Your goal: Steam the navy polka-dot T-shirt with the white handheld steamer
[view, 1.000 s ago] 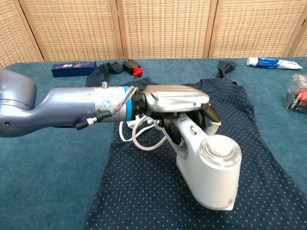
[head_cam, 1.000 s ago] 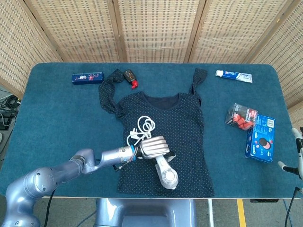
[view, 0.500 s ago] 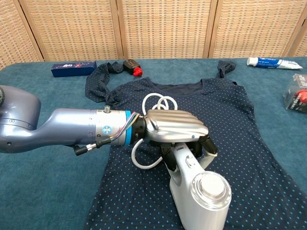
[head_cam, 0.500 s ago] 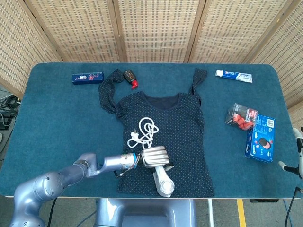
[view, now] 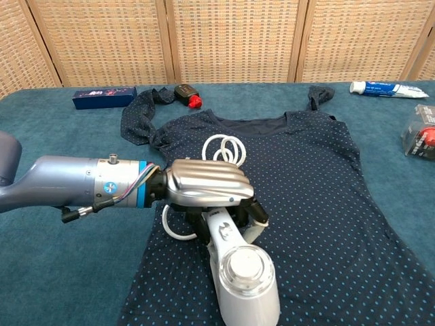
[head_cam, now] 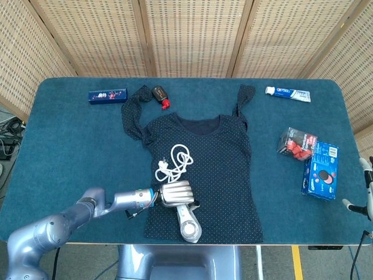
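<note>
**Left hand holds the steamer low on the shirt**

The left hand [head_cam: 175, 193] has its fingers [view: 204, 180] curled tight around the handle of the white steamer [head_cam: 187, 221]. The steamer is over the near left part of the navy polka-dot T-shirt [head_cam: 218, 157], close to the bottom hem. Its round end points to the near edge of the counter [head_cam: 70, 146]. I cannot tell if the steamer touches the cloth.

The steamer's white cord [head_cam: 173, 162] lies in loops on the shirt, just past the hand. The plug is at the left end of the loops.

The shirt lies flat in the middle of the blue counter, with its neck to the far side. One sleeve is bunched up at the far left, and the other sticks out at the far right.

Only a small bit of the right hand [head_cam: 366, 186] shows at the right edge of the head view. I cannot tell how its fingers are.

A blue box [head_cam: 108, 95] and a small dark thing with a red tip [head_cam: 161, 95] lie at the far left. A toothpaste tube [head_cam: 288, 93] lies at the far right. A red and black pack [head_cam: 297, 143] and a blue carton [head_cam: 321, 170] touch each other on the right.
</note>
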Available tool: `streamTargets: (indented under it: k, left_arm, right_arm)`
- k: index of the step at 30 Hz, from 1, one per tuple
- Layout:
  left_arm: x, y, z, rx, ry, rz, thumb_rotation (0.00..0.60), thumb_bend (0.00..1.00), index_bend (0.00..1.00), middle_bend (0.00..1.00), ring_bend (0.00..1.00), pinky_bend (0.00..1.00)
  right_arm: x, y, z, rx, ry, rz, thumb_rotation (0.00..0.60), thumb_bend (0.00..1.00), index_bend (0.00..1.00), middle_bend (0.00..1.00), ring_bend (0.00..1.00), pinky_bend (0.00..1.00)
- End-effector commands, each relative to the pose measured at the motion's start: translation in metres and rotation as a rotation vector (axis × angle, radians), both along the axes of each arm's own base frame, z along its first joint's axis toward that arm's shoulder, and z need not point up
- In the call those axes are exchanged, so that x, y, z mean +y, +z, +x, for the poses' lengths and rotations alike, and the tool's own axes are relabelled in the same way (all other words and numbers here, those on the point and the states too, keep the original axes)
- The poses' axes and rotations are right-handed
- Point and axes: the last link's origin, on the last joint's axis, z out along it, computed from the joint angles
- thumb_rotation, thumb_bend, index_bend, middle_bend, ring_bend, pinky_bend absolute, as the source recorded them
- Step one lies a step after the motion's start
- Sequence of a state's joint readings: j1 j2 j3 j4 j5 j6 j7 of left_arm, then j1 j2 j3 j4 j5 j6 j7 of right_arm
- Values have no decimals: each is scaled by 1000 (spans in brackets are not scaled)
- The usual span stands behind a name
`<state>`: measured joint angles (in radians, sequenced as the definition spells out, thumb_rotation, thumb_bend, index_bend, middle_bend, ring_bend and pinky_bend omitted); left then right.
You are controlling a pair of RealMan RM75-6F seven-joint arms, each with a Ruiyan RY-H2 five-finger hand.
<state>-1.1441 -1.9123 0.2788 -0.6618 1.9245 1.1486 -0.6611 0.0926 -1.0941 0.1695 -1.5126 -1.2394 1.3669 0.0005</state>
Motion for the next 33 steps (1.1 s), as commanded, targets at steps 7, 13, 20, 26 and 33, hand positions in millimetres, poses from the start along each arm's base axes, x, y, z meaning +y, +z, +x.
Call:
streamTargets:
  k: [7, 13, 20, 26, 33]
  left_arm:
    - [9, 19, -17, 32, -2, 41, 600, 925, 1000, 955, 866, 1000]
    - [16, 23, -22, 41, 13, 86, 600, 925, 1000, 955, 866, 1000]
    - [11, 13, -21, 21, 46, 66, 600, 925, 1000, 955, 866, 1000]
    - [-3, -1, -8, -17, 53, 5, 600, 923, 1000, 955, 866, 1000]
    - [-12, -16, 8, -14, 6, -6, 600, 923, 1000, 955, 866, 1000]
  right_arm:
    - [0, -2, 2, 4, 6, 5, 600, 0, 51, 0, 0, 0]
    - [1, -2, 3, 3, 7, 3, 600, 0, 51, 0, 0, 0]
    - [1, 0, 2, -1, 6, -3, 600, 0, 52, 0, 0, 0]
    - [1, 0, 2, -1, 4, -2, 600, 0, 52, 0, 0, 0]
    - [1, 1, 2, 0, 2, -6, 600, 0, 52, 0, 0, 0]
